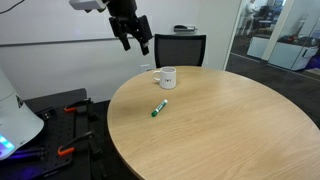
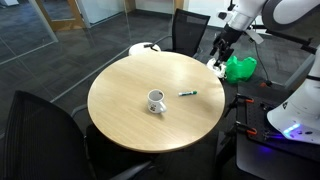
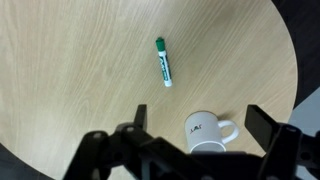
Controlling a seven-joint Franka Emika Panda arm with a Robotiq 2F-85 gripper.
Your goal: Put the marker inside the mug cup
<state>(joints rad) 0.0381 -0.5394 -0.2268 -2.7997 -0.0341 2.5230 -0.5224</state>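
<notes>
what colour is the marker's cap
Green, on a white barrel. The marker shows best in the wrist view.

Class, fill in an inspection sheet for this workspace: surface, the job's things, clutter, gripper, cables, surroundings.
Surface: round table, light wood.
Job's things: marker lying flat, apart from the mug; mug upright.
Clutter: small white item by the table's edge, too small to identify.
Gripper: gripper open, raised beyond the table's edge, holding nothing.
Cables: black cable hanging near the robot arm.
Surroundings: black chair, green bag, orange-handled clamp, glass wall.
</notes>
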